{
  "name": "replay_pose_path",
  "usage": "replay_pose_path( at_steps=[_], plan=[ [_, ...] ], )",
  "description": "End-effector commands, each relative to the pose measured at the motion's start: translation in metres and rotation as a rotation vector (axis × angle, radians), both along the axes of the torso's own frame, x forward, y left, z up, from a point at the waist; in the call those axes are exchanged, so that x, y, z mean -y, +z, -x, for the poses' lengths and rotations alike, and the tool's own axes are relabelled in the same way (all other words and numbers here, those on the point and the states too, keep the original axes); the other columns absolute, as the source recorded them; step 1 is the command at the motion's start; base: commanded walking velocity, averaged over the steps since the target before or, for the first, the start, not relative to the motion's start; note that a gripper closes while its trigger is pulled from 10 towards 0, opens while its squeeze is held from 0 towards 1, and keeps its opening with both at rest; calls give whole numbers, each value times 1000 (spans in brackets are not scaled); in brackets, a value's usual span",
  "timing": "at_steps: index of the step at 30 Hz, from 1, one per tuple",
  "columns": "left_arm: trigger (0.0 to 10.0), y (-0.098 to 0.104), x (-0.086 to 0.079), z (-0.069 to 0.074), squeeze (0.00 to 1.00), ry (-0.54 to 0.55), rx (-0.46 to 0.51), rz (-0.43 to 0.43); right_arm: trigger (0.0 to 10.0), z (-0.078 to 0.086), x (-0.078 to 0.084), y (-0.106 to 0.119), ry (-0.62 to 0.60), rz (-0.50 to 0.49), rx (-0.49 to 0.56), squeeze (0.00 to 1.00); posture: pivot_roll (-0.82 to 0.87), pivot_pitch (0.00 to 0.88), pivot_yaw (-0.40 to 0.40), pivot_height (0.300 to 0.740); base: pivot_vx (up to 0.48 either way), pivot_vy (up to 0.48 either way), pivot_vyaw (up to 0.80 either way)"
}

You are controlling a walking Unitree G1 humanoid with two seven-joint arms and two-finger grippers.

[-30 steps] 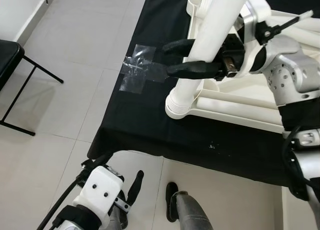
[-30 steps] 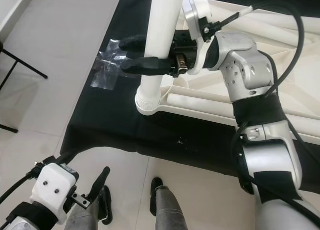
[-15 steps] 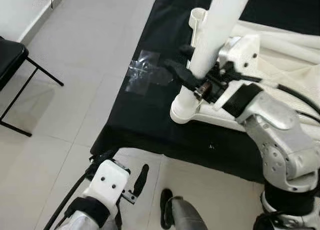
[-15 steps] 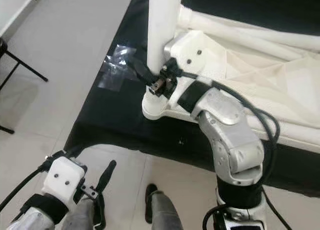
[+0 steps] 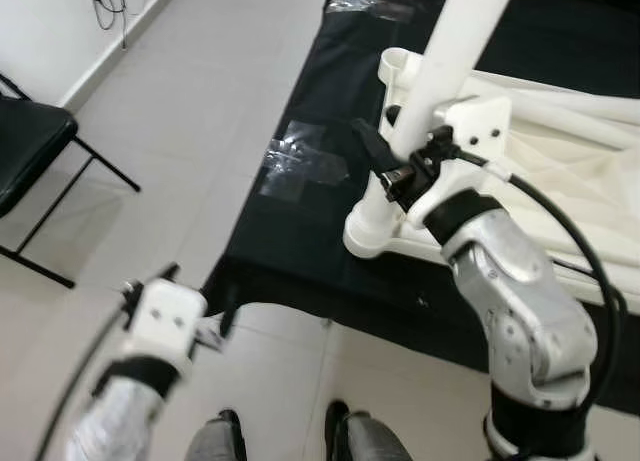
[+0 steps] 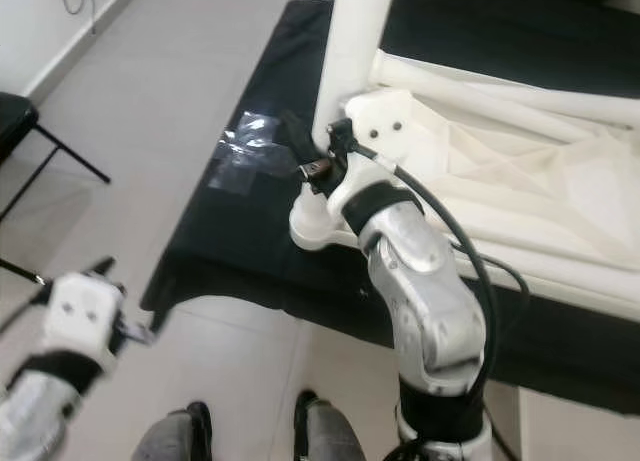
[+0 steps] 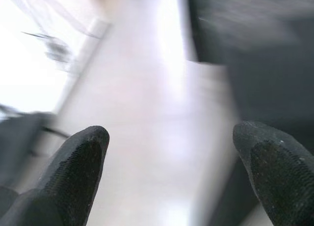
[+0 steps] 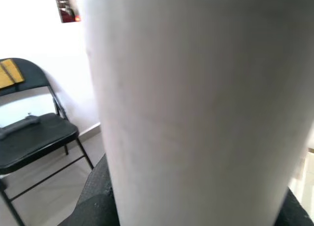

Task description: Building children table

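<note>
So the right gripper (image 5: 385, 161) is clamped around a white table leg (image 5: 440, 71), a fat round tube standing upright, with one black finger poking out on the near-left side of it. The leg's flared bottom end sits in the corner socket of the white table frame (image 5: 540, 91), which lies upside down on a black cloth (image 5: 290, 221) spread over a table above the pale tiled floor (image 5: 190, 91). There's creamy white ribbed plastic inside the frame, between the rails. In the right wrist view the leg (image 8: 196, 103) is pressed right up against the lens, so the grip looks snug. A crinkly bit of clear plastic wrap (image 5: 300, 159) lies on the cloth just left of the leg, near the cloth's edge. The left gripper (image 7: 171, 177) hangs low off to the left over bare floor, close to the cloth-covered table's corner, with its two fingers (image 7: 83, 162) spread wide and nothing between them; it's blurry in the eye views. A black folding chair (image 5: 25, 141) stands by the white wall on the far left.
</note>
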State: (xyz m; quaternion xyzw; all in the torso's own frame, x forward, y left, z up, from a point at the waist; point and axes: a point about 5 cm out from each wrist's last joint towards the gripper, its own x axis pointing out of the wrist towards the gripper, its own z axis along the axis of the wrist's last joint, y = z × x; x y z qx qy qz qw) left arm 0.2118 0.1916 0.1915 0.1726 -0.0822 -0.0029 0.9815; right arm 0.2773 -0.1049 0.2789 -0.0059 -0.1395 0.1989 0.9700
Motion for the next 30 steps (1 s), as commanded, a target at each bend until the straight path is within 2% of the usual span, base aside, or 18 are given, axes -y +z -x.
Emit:
replay_pose_path(
  at_steps=[1, 4, 5, 6, 10, 11, 13, 14, 17, 18, 20, 21, 23, 24, 29, 30],
  plan=[
    [10000, 0, -7, -2, 0, 4, -12, -2, 10000, -7, -1, -44, -21, 29, -230, 0, 44, 264, -60, 740, 0, 0, 0],
    [10000, 24, -14, -15, 0, -7, 73, -27, 10000, -4, -6, -50, -33, 23, -233, 0, 47, 246, -48, 740, 0, 0, 0],
    [10000, 24, -14, -15, 0, -7, 73, -27, 10000, -4, -6, -50, -33, 23, -233, 0, 47, 246, -48, 740, 0, 0, 0],
    [10000, 42, -11, -25, 0, -57, 126, -18, 10000, -4, -11, -53, -35, 15, -235, 0, 51, 233, -43, 740, 0, 0, 0],
    [10000, 57, -5, -33, 0, -132, 165, 2, 10000, -4, -14, -56, -46, 3, -239, 0, 53, 213, -36, 740, 0, 0, 0],
    [10000, 88, 11, -46, 0, -316, 223, 88, 10000, -6, -17, -58, -62, -21, -242, 0, 51, 190, -22, 740, 0, 0, 0],
    [10000, 116, 30, -53, 0, -540, 247, 140, 10000, -7, -21, -59, -69, -35, -240, 0, 53, 179, -13, 740, 0, 0, 0],
    [10000, 116, 30, -53, 0, -540, 247, 140, 10000, -7, -21, -59, -69, -35, -240, 0, 53, 179, -13, 740, 0, 0, 0],
    [10000, 146, 55, -56, 0, -833, 249, 186, 10000, -9, -27, -59, -68, -51, -233, 0, 52, 163, -1, 740, 0, 0, 0],
    [10000, 146, 55, -56, 0, -833, 249, 186, 10000, -9, -27, -59, -68, -51, -233, 0, 52, 163, -1, 740, 0, 0, 0],
    [10000, 162, 66, -59, 0, -978, 247, 215, 10000, -11, -31, -59, -65, -61, -228, 0, 52, 157, 6, 740, 0, 0, 0],
    [10000, 162, 66, -59, 0, -978, 247, 215, 10000, -11, -31, -59, -65, -61, -228, 0, 52, 157, 6, 740, 0, 0, 0],
    [10000, 174, 77, -63, 0, -1123, 216, 210, 10000, -11, -36, -58, -56, -68, -219, 0, 48, 152, 12, 740, 0, 0, 0],
    [10000, 182, 83, -67, 0, -1172, 212, 177, 10000, -11, -38, -57, -49, -71, -215, 0, 44, 150, 15, 740, 0, 0, 0],
    [10000, 192, 91, -74, 0, -1214, 208, 136, 10000, -11, -42, -55, -39, -77, -209, 0, 43, 151, 19, 740, 0, 0, 0],
    [10000, 197, 95, -82, 0, -1210, 202, 132, 10000, -11, -43, -54, -33, -82, -203, 0, 42, 151, 20, 740, 0, 0, 0]
  ],
)
